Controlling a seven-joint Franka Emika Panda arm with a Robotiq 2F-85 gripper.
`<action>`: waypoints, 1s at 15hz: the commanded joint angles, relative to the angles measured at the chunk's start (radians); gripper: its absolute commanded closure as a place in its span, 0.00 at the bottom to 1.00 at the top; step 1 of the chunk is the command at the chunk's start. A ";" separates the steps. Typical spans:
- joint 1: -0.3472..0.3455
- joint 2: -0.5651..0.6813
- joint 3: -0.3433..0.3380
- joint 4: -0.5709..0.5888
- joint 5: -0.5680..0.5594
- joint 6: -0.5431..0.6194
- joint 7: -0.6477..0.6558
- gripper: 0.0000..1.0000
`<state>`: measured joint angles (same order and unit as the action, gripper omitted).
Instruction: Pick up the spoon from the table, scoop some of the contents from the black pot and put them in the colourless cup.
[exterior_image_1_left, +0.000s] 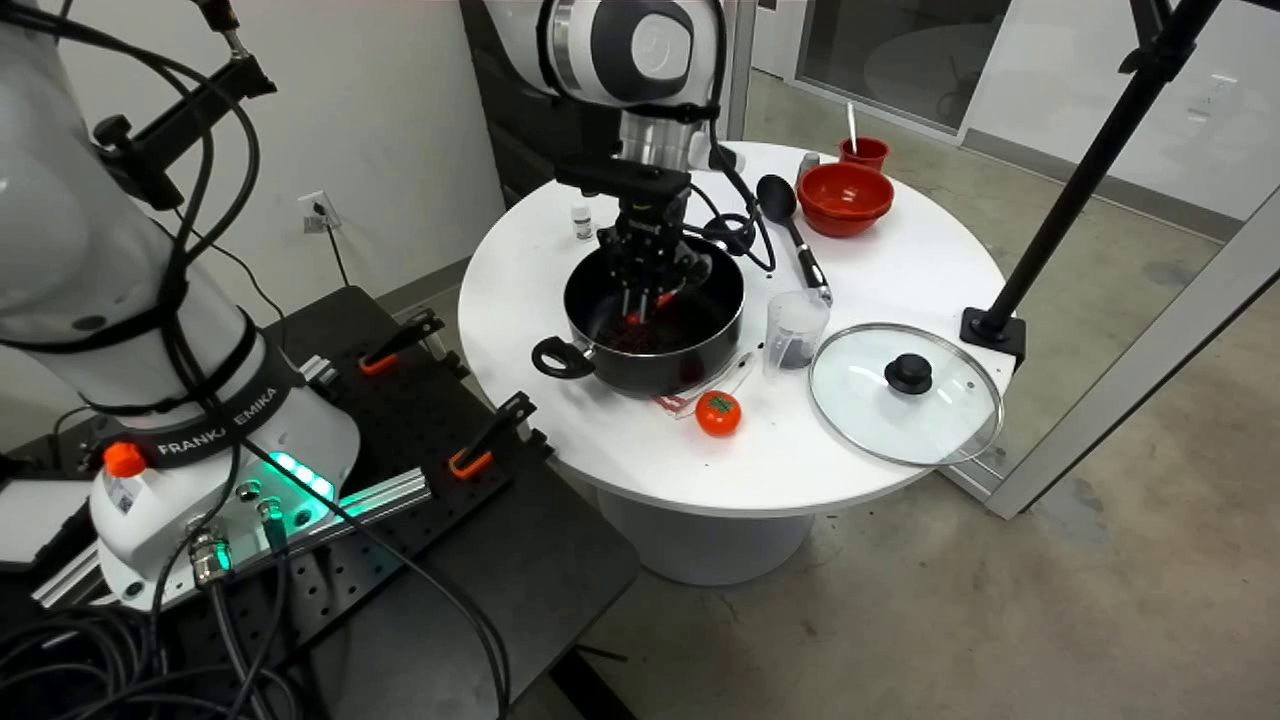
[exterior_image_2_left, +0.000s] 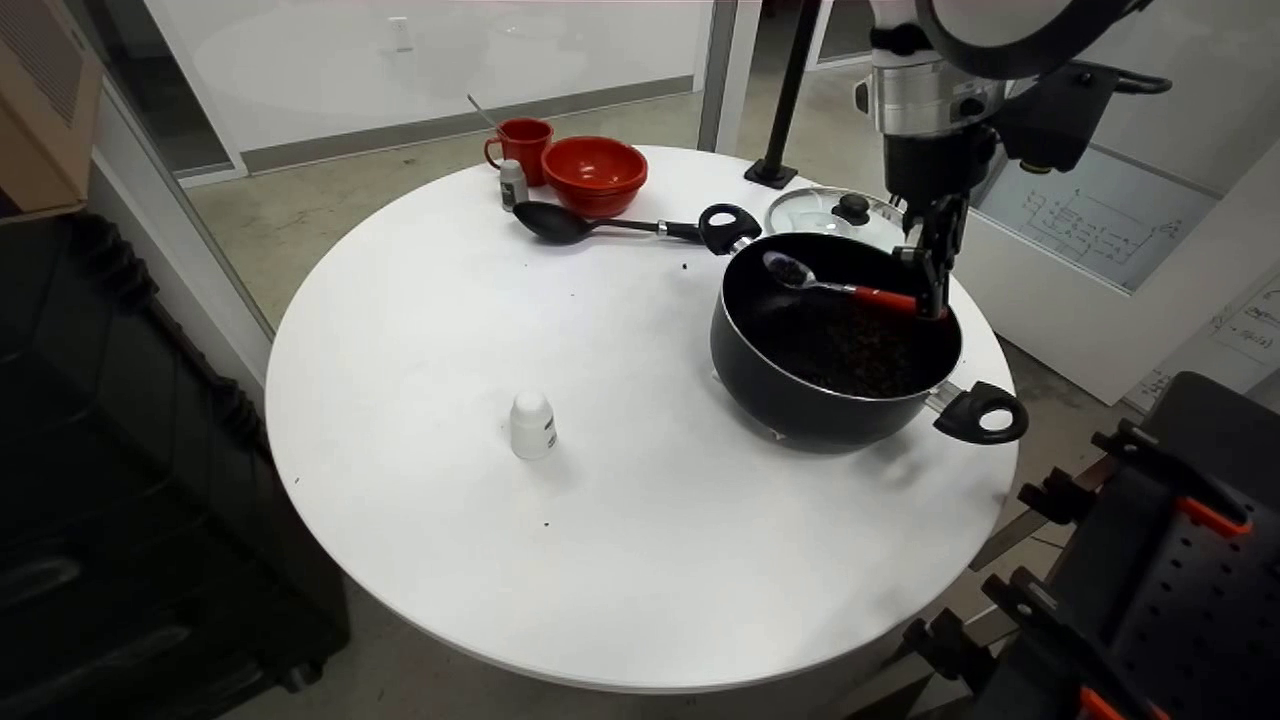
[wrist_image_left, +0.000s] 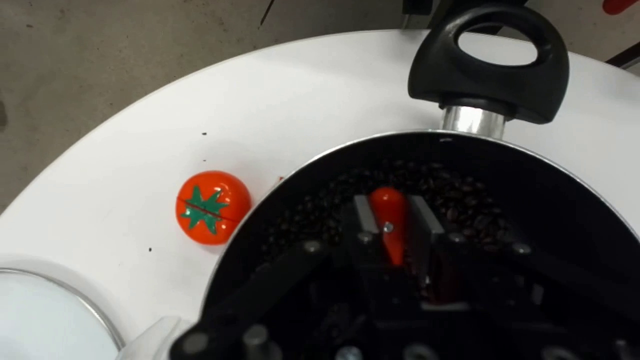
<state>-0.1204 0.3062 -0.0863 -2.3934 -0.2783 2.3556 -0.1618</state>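
Spoon (exterior_image_2_left: 868, 293) lies between the 2 jaws, closed onto its red handle (wrist_image_left: 388, 206).

Black pot (exterior_image_2_left: 790, 408) (dark beans (wrist_image_left: 470, 210) inside)

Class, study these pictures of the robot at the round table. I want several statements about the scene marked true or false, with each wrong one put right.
1. The gripper holds a red-handled silvery spoon. True.
2. The black-knobbed round glass lid covers the round black cooking pot. False: the lid lies on the round white table.
3. Dark beans lie in the pot. True.
4. The transparent colourless cup stands inside the pot. False: the cup stands on the table, between the pot and the lid.
5. The shiny red, green-topped tomato sits outside the pot. True.
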 joint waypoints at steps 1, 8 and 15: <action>0.003 -0.110 0.009 -0.065 0.024 -0.001 -0.045 0.95; -0.035 -0.188 -0.009 -0.073 0.118 -0.032 -0.143 0.95; -0.105 -0.188 -0.071 -0.019 0.222 -0.100 -0.222 0.95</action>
<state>-0.2024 0.1265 -0.1340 -2.4368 -0.1009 2.3020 -0.3378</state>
